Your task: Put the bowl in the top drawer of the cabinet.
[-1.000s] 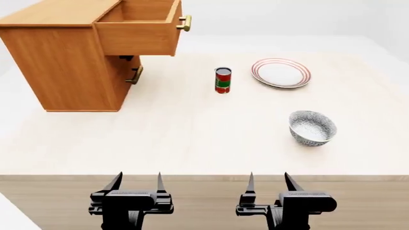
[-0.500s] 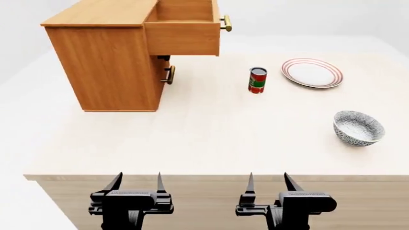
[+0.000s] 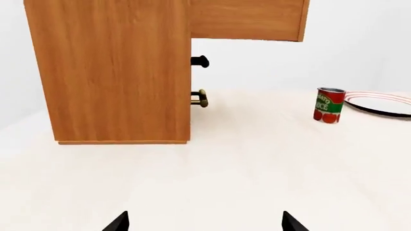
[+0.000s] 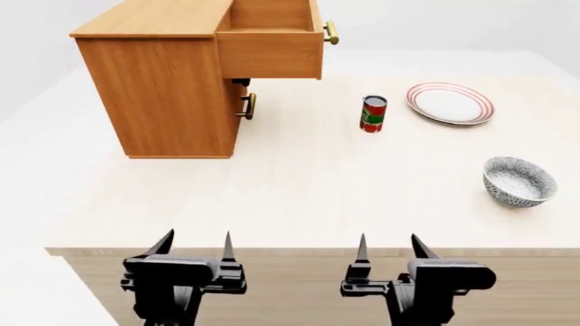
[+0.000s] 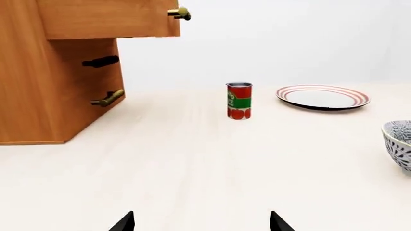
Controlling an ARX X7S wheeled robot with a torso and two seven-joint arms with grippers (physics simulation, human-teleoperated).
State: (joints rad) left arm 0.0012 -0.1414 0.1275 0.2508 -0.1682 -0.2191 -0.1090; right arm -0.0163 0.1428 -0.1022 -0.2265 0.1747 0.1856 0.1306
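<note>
The speckled bowl (image 4: 518,181) sits upright on the pale table at the right; its edge shows in the right wrist view (image 5: 399,144). The orange-brown cabinet (image 4: 159,95) stands at the back left, its top drawer (image 4: 272,51) pulled out and open, brass handle (image 4: 332,32) at its front. In the wrist views the cabinet (image 3: 109,72) (image 5: 29,91) and drawer (image 3: 247,19) (image 5: 106,19) are large and close. My left gripper (image 4: 195,248) and right gripper (image 4: 390,248) hover open and empty before the table's near edge, far from the bowl.
A red-and-green can (image 4: 373,113) stands mid-table, with a red-rimmed white plate (image 4: 449,102) behind it to the right. The lower drawer's brass handle (image 4: 249,106) sticks out under the open top drawer. The table's front edge (image 4: 299,251) runs just beyond my fingertips.
The head view has shifted slightly: cabinet, can, plate and bowl all slid a little right in the picture. Both grippers stay open but have begun to move.
</note>
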